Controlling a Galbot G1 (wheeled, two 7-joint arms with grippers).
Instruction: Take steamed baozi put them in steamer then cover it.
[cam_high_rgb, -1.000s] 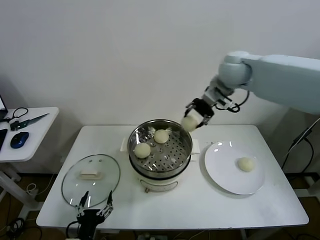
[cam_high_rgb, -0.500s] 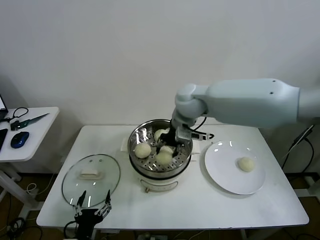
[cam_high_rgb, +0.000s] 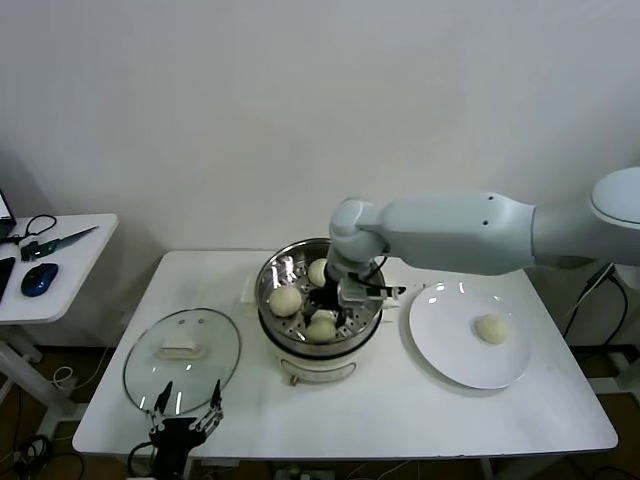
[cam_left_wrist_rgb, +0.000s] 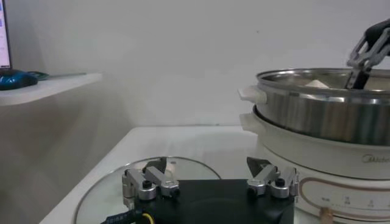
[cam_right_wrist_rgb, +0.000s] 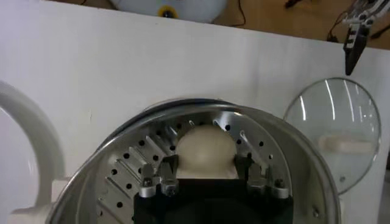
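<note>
Head view: right gripper down inside the steamer, over the near bun; two more buns at left and far, the last on the plate, right. Cover lying left, by the left gripper.

Left wrist: parked, fingers spread, empty.

Right wrist: fingers straddling the bun, grip or release impossible to tell.

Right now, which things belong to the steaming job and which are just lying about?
Job: baozi in steamer; baozi on plate; steamer; cover; right pincer.
Lying about: mouse, cables on side table; left pincer idle.
</note>
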